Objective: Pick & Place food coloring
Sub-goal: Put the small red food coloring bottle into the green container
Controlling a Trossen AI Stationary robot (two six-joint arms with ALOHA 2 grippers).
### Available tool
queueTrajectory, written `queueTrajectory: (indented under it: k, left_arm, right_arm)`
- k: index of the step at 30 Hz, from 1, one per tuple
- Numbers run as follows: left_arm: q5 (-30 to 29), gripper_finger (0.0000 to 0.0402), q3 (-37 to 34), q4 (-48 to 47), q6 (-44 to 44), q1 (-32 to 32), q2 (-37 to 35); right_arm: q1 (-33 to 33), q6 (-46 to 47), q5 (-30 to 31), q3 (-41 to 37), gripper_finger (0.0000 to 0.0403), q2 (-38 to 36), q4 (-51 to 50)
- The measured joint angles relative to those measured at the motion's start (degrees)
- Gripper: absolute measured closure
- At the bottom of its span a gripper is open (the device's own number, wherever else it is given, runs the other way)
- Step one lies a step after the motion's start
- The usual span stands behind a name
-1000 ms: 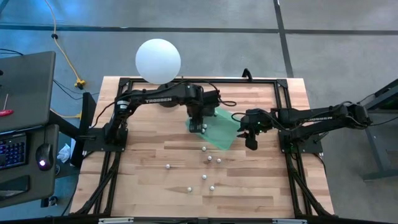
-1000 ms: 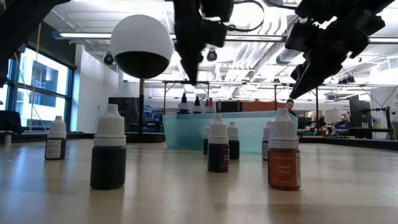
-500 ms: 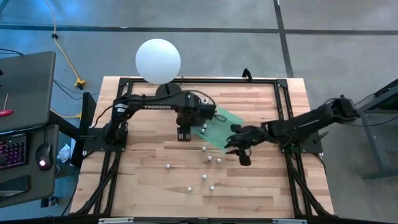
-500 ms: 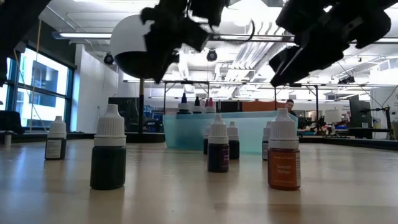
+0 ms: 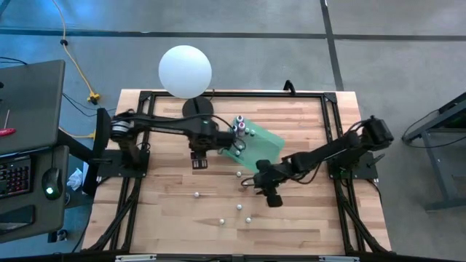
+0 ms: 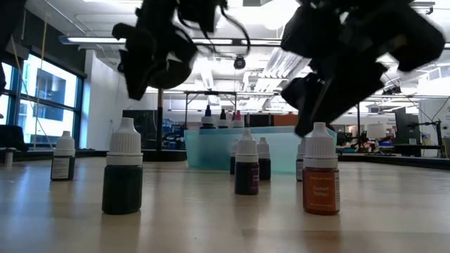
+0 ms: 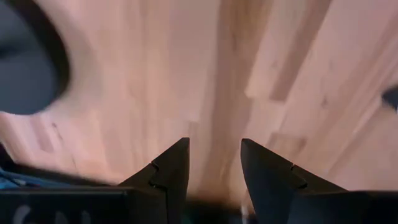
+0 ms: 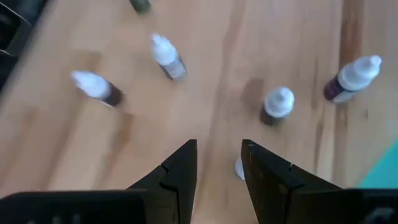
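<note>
Low view: food coloring bottles (image 6: 321, 169) stand upright, caps up; right claw (image 5: 272, 198) parted, empty.

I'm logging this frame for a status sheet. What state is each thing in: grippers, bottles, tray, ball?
left gripper: open, empty, over bare wood beside the tray.
right gripper: open, empty, above the loose bottles.
food coloring bottles on the table: upright, capped, scattered.
food coloring bottles in the tray: upright along its left side.
green tray: flat on the table, mostly bare.
white ball: on its stand.
</note>
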Motion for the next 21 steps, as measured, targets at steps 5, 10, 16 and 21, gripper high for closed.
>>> queueTrajectory:
  k: [5,10,16,21]
  left_arm:
    - [-0.5,0.0261,-7.9,14.3,-0.2,0.0,-11.4]
    - [-0.9,0.0261,-20.9,33.9,-0.2,0.0,-21.0]
    - [4.4,0.0261,-35.5,55.0,-0.4,0.0,-23.9]
    - [12.9,0.0261,-41.8,66.3,-1.3,-0.4,-23.0]
  right_arm:
    - [0.1,0.7,4.0,2.2,0.0284,4.1,-2.0]
    - [-0.4,1.0,4.6,2.5,0.0284,5.1,-2.2]
    - [-0.4,0.6,4.0,2.5,0.0284,4.7,-3.3]
    - [-0.4,1.1,3.9,2.3,0.0284,2.1,-9.0]
